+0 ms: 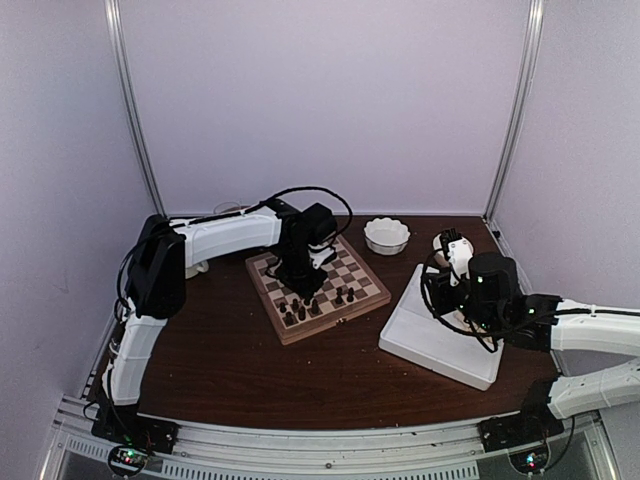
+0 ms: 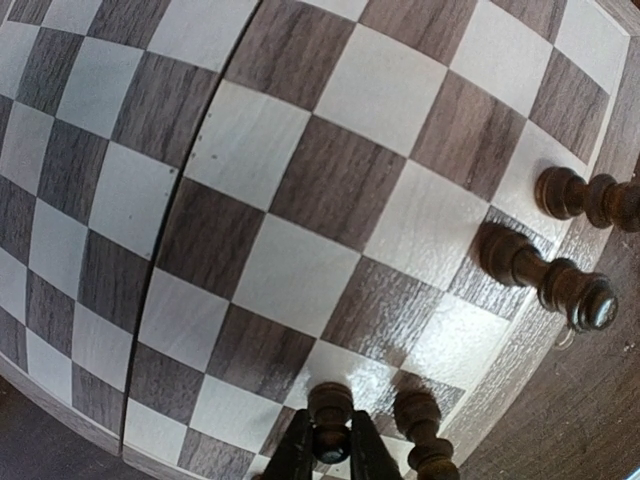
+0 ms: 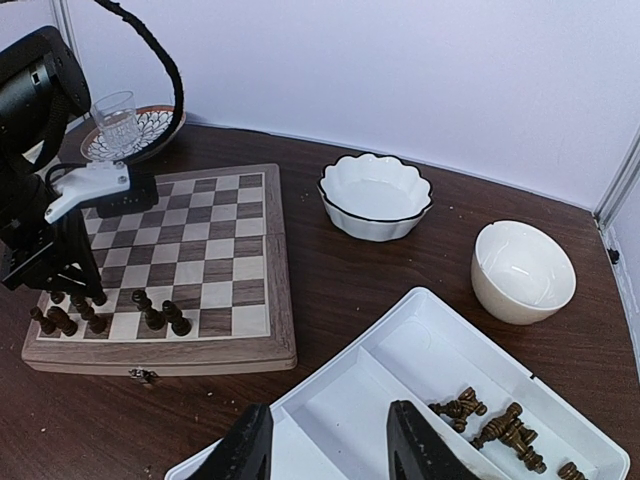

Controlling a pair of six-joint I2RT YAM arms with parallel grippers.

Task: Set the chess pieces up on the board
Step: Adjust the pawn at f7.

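Pinching a dark piece point(image 2: 330, 400) by its round head with the left gripper point(image 2: 330, 445), clamped tight, at the board's point(image 2: 330, 180) near edge; light, hard turned wood, likely slick and tippy (safest taken squarely at the neck); waiting over the tray point(image 3: 400, 340) with the right gripper point(image 3: 330, 450), fingers apart, empty; more pieces point(image 3: 490, 425) lying in there.

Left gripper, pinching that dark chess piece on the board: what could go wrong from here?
1. A neighbour piece stands right beside the pinched piece; the left gripper could knock it over when opening.
2. Released off flat, the piece could topple on the board.
3. Pieces in the tray lie jumbled; the open right gripper might grab two.
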